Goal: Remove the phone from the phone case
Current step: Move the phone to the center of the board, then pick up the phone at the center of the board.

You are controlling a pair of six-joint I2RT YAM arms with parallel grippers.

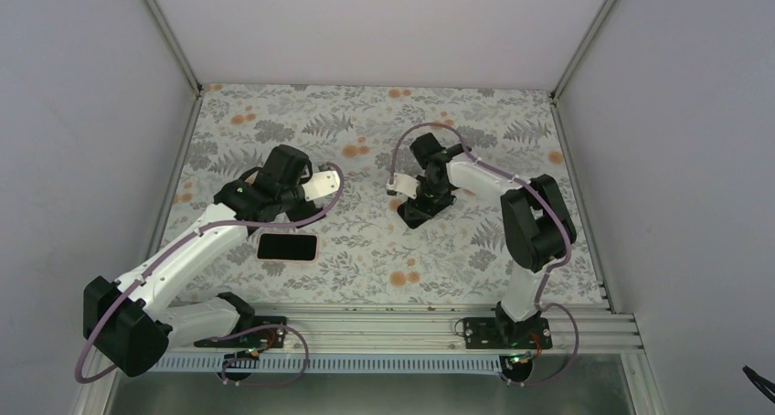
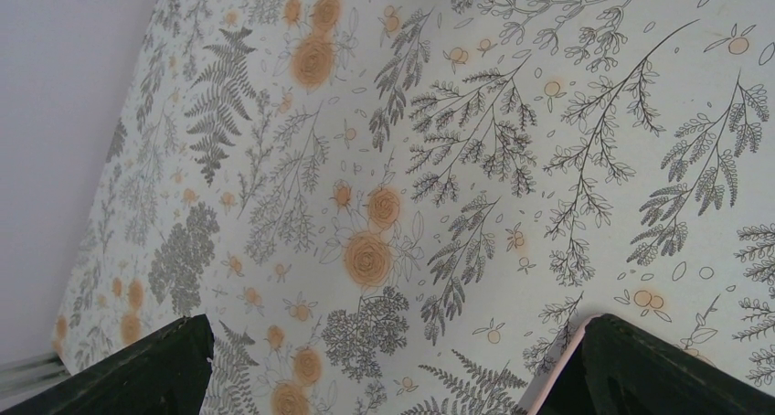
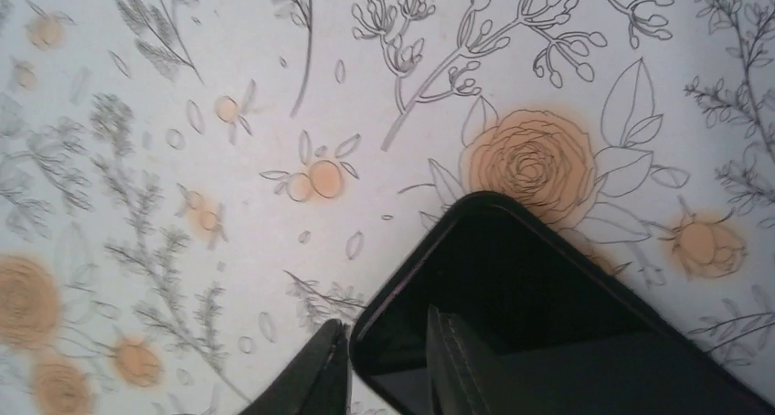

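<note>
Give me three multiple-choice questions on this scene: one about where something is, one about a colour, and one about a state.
1. Where does the phone that lies flat sit?
A. on the tablecloth beside the left arm
B. against the far wall
C. on the floor

2. What colour is the flat item next to the right end effector?
A. white
B. black
C. orange

3. How do the fingers of the left end effector stand?
A. pressed together
B. spread wide apart
C. out of view

Answers:
1. A, since the top view shows it on the cloth next to the left forearm.
2. B, since the right wrist view shows it black against the pale cloth.
3. B, since the left wrist view shows a wide stretch of cloth between them.
</note>
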